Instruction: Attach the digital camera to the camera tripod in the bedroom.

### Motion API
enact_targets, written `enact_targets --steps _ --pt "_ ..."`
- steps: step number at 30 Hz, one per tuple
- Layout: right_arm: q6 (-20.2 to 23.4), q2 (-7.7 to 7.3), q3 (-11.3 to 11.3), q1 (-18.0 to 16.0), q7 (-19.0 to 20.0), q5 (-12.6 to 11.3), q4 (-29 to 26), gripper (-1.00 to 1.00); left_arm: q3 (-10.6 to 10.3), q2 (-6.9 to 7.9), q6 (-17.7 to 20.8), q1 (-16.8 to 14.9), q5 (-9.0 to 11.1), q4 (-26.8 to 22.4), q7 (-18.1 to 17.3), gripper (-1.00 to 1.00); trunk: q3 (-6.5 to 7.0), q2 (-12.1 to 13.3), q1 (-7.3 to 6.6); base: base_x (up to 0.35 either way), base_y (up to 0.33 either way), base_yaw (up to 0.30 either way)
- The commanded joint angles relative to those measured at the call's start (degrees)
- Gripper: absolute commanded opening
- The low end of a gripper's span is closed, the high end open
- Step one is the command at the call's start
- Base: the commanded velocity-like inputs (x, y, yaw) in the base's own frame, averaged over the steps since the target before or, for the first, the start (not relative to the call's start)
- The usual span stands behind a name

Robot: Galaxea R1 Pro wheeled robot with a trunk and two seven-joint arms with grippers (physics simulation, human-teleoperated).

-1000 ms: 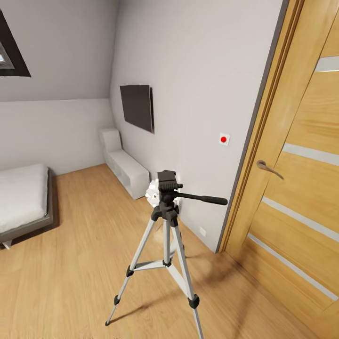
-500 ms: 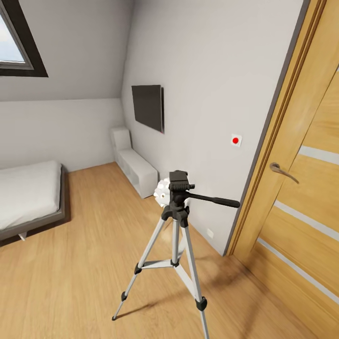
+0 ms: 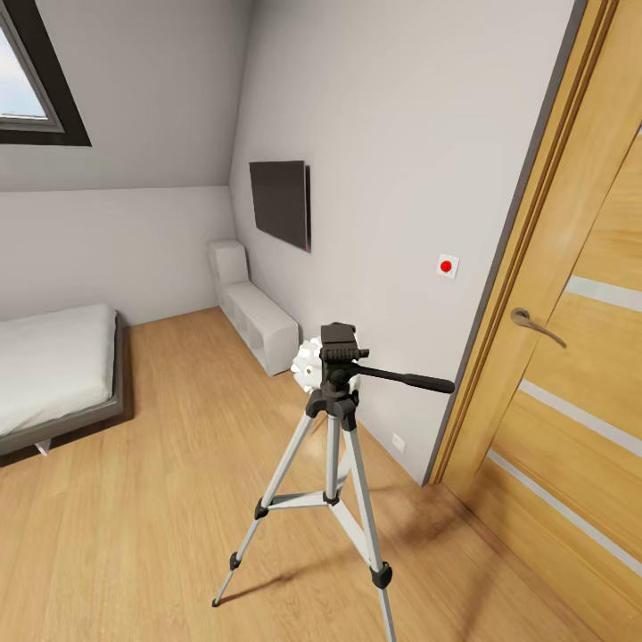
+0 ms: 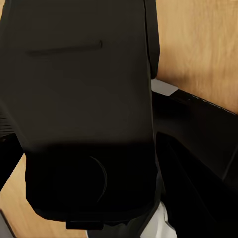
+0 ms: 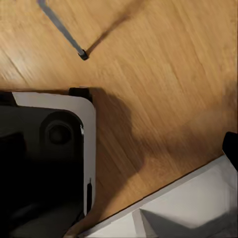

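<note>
The camera tripod [image 3: 337, 419] stands on the light wood floor in the middle of the head view, close to the white wall. It has silver legs and a black head [image 3: 340, 343], with nothing on the head. Its long pan handle [image 3: 410, 382] points toward the door. One black tripod foot [image 5: 83, 53] shows in the right wrist view. A large black boxy shape [image 4: 84, 109] sits right against the lens in the left wrist view. I cannot tell whether it is the digital camera or part of the robot.
A wooden door [image 3: 571, 294] with a lever handle is at the right. A grey bed [image 3: 53, 379] is at the left, and a white bench [image 3: 259, 321] runs under a wall TV [image 3: 281, 201]. A white knobbly object [image 3: 308, 364] sits behind the tripod head. The robot's white base [image 5: 87, 129] is over the floor.
Between the oldest frame and half a second ago the whole head view shifted right, so the camera moved. Since then nothing has changed, and the tripod stands as before.
</note>
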Motion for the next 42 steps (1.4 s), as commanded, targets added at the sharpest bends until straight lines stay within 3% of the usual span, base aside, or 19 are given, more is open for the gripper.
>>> enact_targets --steps 1,2,4,6,7,10,12,15,17,19,22,24,26,27,30,33,38,42 --pt "4.2 0.09 -0.5 0.1 0.4 0.5 -7.3 1.0 -0.4 0.02 0.1 0.0 0.5 0.0 -0.1 -1.0 -0.13 -0.1 0.03 0.0 0.0 0.0" --pt "6.5 0.17 -0.5 0.1 0.4 0.4 -11.0 1.0 -0.4 0.02 -0.1 0.0 0.5 0.0 -0.1 -1.0 -0.13 -0.1 0.03 0.0 0.0 0.0" --pt "16.9 0.45 -0.6 0.2 0.4 0.4 -27.2 1.0 -0.5 0.01 -0.7 0.0 0.5 0.0 -0.1 -1.0 -0.13 -0.1 0.03 0.0 0.0 0.0" --pt "22.3 0.37 -0.5 0.2 0.5 0.4 -35.7 1.0 -0.5 -0.02 -0.9 0.0 0.6 0.0 -0.1 -1.0 -0.13 -0.1 0.03 0.0 0.0 0.0" --pt "26.8 0.3 -0.4 0.1 0.7 0.3 -42.9 1.0 -0.5 -0.04 -1.1 0.0 0.6 0.0 -0.1 -1.0 -0.13 -0.1 0.03 0.0 0.0 0.0" --pt "34.0 0.16 -0.3 -0.4 1.7 0.3 -53.0 1.0 -0.5 -0.07 -1.2 0.0 0.6 0.0 -0.1 -1.0 -0.13 -0.1 0.03 0.0 0.0 0.0" --pt "36.9 0.12 -0.3 -1.8 2.8 0.2 -55.8 1.0 -0.5 -0.07 -1.3 0.0 0.5 -0.1 -0.1 -1.0 -0.13 -0.1 0.03 0.0 0.0 0.0" --pt "41.4 0.11 -0.2 -7.4 6.3 0.1 -58.6 1.0 -0.6 -0.08 -1.3 0.0 0.5 -0.1 -0.1 -1.0 -0.13 -0.1 0.03 0.0 0.0 0.0" --pt "47.0 0.05 -0.2 -16.2 12.6 0.1 -59.1 1.0 -0.5 -0.1 -1.4 0.0 0.5 -0.1 -0.1 -1.0 -0.13 -0.1 0.03 0.0 0.0 0.0" --pt "50.2 -0.05 -0.1 -19.4 15.8 0.3 -59.5 1.0 -0.5 -0.11 -1.4 0.0 0.5 -0.1 -0.1 -1.0 -0.13 -0.1 0.03 0.0 0.0 0.0" --pt "58.6 -1.27 0.1 -24.8 24.7 0.3 -63.1 1.0 -0.5 -0.15 -1.4 0.0 0.5 0.0 -0.1 -1.0 -0.13 -0.1 0.03 0.0 0.0 0.0" --pt "58.6 -1.82 0.5 -25.9 28.9 0.2 -65.5 1.0 -0.5 -0.16 -1.4 0.0 0.5 0.0 -0.1 -1.0 -0.13 -0.1 0.03 0.0 0.0 0.0" --pt "58.6 -2.62 2.8 -27.0 37.8 0.6 -69.2 1.0 -0.5 -0.24 -1.4 0.0 0.5 0.1 -0.2 -1.0 -0.13 -0.1 0.03 0.0 0.0 0.0" --pt "58.6 -2.88 3.5 -27.2 39.7 0.7 -69.8 1.0 -0.5 -0.28 -1.4 0.0 0.6 0.1 -0.2 -1.0 -0.13 -0.1 0.03 0.0 0.0 0.0" --pt "58.6 -5.74 5.5 -27.6 47.4 0.9 -71.6 1.0 -0.5 -0.45 -1.4 0.0 0.5 0.1 -0.2 -1.0 -0.13 -0.1 0.03 0.0 0.0 0.0" --pt "58.6 -7.98 6.2 -27.7 49.7 0.9 -71.9 1.0 -0.5 -0.5 -1.4 0.0 0.6 0.2 -0.2 -1.0 -0.13 -0.1 0.03 0.0 0.0 0.0" --pt "58.6 -8.62 6.6 -27.7 50.5 0.9 -72.0 1.0 -0.5 -0.48 -1.4 0.0 0.6 0.3 -0.2 -1.0 -0.13 -0.1 0.03 0.0 0.0 0.0" --pt "58.6 -8.74 8.5 -27.7 51.3 0.5 -72.1 1.0 -0.5 -0.49 -1.4 0.0 0.7 0.3 -0.1 -1.0 -0.13 -0.1 0.03 0.0 0.0 0.0"
